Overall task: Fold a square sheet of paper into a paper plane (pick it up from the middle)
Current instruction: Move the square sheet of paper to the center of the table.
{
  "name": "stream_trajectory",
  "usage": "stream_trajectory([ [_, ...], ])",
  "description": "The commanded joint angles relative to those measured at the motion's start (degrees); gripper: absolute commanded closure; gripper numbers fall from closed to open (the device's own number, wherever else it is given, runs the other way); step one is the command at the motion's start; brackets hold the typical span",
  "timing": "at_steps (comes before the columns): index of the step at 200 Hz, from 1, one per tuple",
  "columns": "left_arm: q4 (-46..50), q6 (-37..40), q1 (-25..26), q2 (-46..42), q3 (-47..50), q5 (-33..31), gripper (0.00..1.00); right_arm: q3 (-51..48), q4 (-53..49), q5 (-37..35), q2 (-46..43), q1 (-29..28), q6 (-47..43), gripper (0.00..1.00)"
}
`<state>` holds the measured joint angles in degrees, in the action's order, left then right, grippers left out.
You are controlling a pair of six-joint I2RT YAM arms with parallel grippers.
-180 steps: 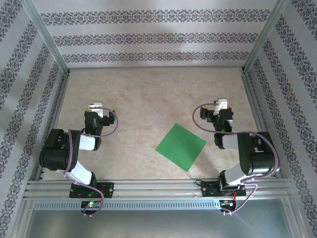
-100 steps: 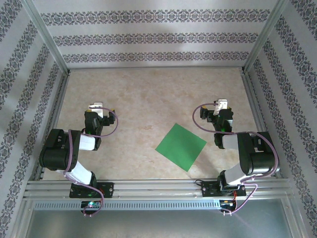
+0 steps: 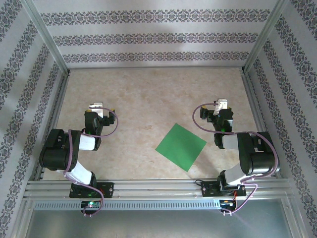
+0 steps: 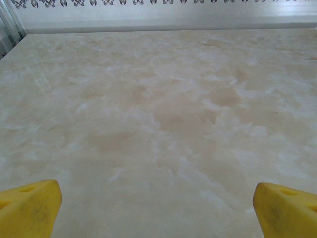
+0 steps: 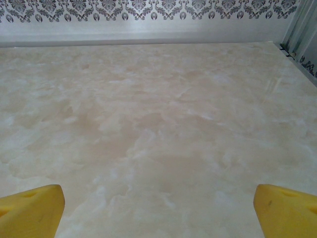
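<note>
An aluminium rail [image 3: 158, 187] carrying both arm bases runs along the near edge of the bench [image 3: 143, 94]. Just beyond it, the square sheet of paper [image 3: 181, 147] lies flat and unfolded, and nothing touches it. It sits turned like a diamond. One corner points toward the rail, the opposite corner points toward the back wall [image 3: 153, 39], and the other two point left and right. Being square, it has no long axis, and its diagonals run roughly near-far and side to side.

The right arm's body is just to the right of the sheet. The right gripper [image 3: 222, 104] is beyond the sheet's right corner, near but apart from it. The left gripper [image 3: 95, 106] is well to the sheet's left. In each wrist view the yellow fingers [image 4: 29, 206] [image 5: 285, 208] sit at opposite bottom corners, spread wide with bare bench between them.

Beyond the sheet's far corner, open marbled bench runs to the patterned back wall, and open surface also lies to the sheet's left.
</note>
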<state>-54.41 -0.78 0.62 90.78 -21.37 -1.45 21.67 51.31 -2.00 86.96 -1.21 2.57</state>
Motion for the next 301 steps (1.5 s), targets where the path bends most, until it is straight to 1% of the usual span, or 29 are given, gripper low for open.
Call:
stream_trajectory([
  [1, 0.0, 0.8, -0.4, 0.5, -0.9, 1.0, 0.01, 0.0, 2.5, 1.0, 0.5, 0.7, -0.8, 0.02],
  [16, -1.8, 1.3, -0.4, 0.4, 0.1, 1.9, 0.01, 0.1, 2.4, 0.1, 0.1, 0.4, -0.6, 0.02],
  [33, -9.4, 0.9, -0.4, 0.5, 3.7, 1.5, 0.01, 0.3, -0.3, -2.5, -2.8, 0.4, 0.1, 0.02],
  [43, -12.4, 0.8, -0.4, -0.2, 5.6, 1.2, 0.01, 0.4, -2.4, -3.3, -5.0, 0.4, 0.3, 0.02],
  [51, -13.2, 0.6, -0.4, -1.4, 6.6, 0.7, 0.01, 0.6, -4.5, -3.8, -6.9, 0.3, 0.3, 0.02],
  [60, -11.8, 0.3, -0.4, -3.8, 7.1, -0.1, 0.01, 1.3, -8.0, -5.0, -9.7, -0.1, 0.1, 0.02],
  [72, -6.6, -0.1, -0.4, -8.0, 6.5, -1.5, 0.01, 2.7, -13.8, -7.1, -13.7, -0.7, 0.9, 0.02],
  [83, -0.5, -0.4, -0.4, -11.9, 5.0, -2.6, 0.01, 4.3, -19.4, -9.3, -17.2, -0.8, 5.0, 0.02],
  [95, 6.1, -0.9, -0.4, -15.8, 3.1, -4.0, 0.01, 6.7, -26.8, -9.6, -20.8, -1.0, 9.8, 0.02],
  [110, 14.6, -6.1, -0.4, -20.8, 0.3, -7.1, 0.01, 10.1, -38.0, -9.3, -24.2, -1.2, 15.7, 0.02],
  [127, 27.9, -14.7, -0.4, -25.5, -4.4, -7.3, 0.01, 13.1, -47.3, -4.9, -27.1, -1.8, 19.7, 0.02],
  [134, 33.5, -17.9, -0.4, -26.6, -6.8, -6.1, 0.01, 14.4, -51.5, -3.1, -28.0, -2.0, 22.5, 0.02],
  [143, 38.7, -20.7, -0.4, -27.4, -9.2, -3.0, 0.01, 16.2, -56.7, 1.7, -28.4, -2.2, 24.5, 0.02],
  [159, 42.5, -24.7, -0.4, -27.9, -11.2, 3.5, 0.01, 18.8, -65.4, 9.6, -26.8, -3.6, 28.1, 0.02],
  [169, 44.1, -26.1, -0.4, -27.9, -11.9, 7.7, 0.01, 18.9, -68.3, 12.8, -25.7, -5.6, 30.3, 0.02],
  [186, 43.8, -27.6, -0.4, -27.0, -12.1, 14.3, 0.0, 17.1, -69.4, 14.2, -23.3, -10.6, 34.6, 0.03],
  [201, 43.4, -29.3, -0.4, -25.9, -12.3, 17.3, 0.0, 16.8, -69.5, 14.1, -20.3, -15.6, 37.2, 0.07],
  [222, 44.4, -30.2, -0.4, -24.1, -13.6, 20.0, 0.0, 18.1, -69.9, 11.8, -15.0, -22.7, 40.3, 0.11],
  [237, 44.8, -30.2, -0.3, -23.1, -14.2, 21.4, 0.0, 18.8, -69.7, 9.5, -10.7, -25.9, 42.5, 0.14],
  [270, 44.1, -30.5, -0.4, -21.9, -14.1, 22.1, 0.0, 20.3, -67.6, 7.5, -1.5, -27.5, 46.9, 0.19],
  [301, 45.1, -29.9, -0.4, -21.8, -14.3, 21.0, 0.0, 21.4, -62.5, 8.3, 3.9, -28.0, 46.7, 0.21],
])
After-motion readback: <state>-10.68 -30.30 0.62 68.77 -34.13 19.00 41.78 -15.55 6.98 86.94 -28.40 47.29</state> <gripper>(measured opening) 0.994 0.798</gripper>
